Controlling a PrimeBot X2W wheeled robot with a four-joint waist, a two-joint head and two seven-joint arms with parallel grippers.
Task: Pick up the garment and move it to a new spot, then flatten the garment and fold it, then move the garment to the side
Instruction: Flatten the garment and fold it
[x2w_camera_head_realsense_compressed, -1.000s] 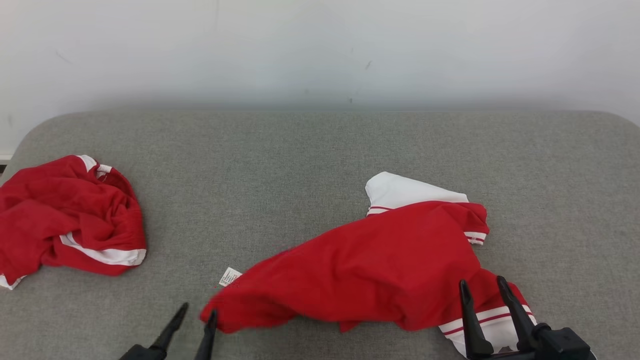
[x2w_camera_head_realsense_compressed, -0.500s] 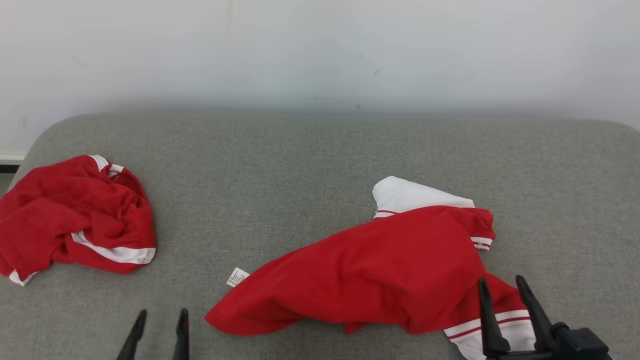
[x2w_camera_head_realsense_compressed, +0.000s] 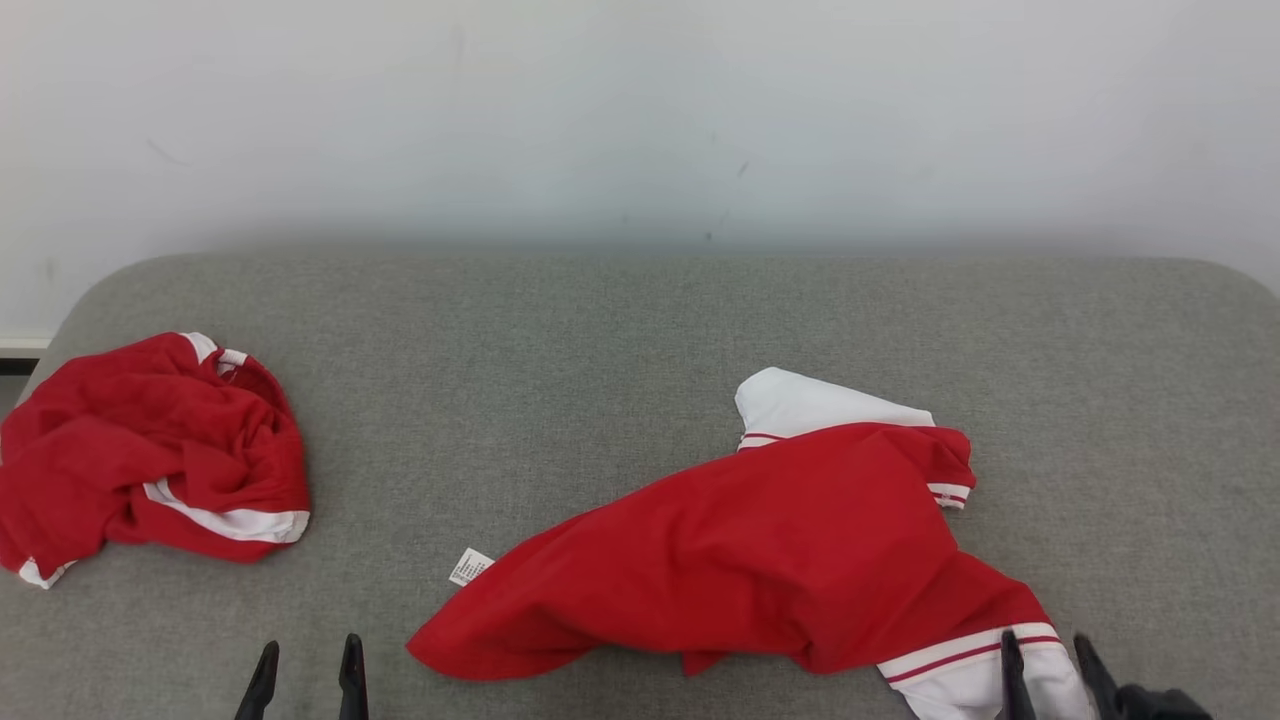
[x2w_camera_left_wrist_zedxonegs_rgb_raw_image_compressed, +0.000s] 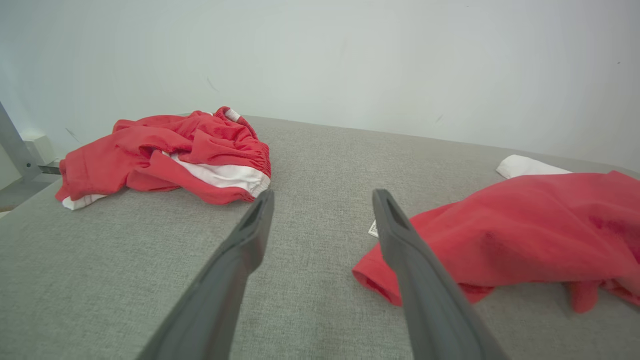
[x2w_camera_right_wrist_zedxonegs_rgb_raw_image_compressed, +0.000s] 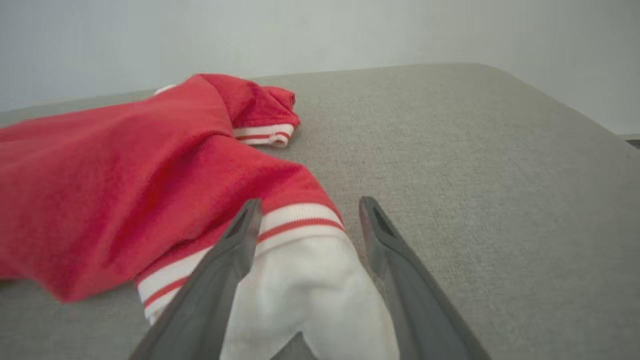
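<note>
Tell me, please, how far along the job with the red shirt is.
Not done yet: the shirt lies on the grey cushion, seemingly at its new spot but rumpled. In hand: nothing; the left fingers stand open beside it, the right fingers open astride the white sleeve. Left: flattening, folding, moving it aside.

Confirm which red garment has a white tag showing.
The spread-out garment at centre-right; tag by its left tip. The crumpled garment at far left shows none.

The head view looks down across the grey surface (x2w_camera_head_realsense_compressed: 600, 350) to the wall (x2w_camera_head_realsense_compressed: 640, 120). Both wrist views sit low and close above it, sharing the red garment (x2w_camera_head_realsense_compressed: 780, 540) at opposite frame sides.
</note>
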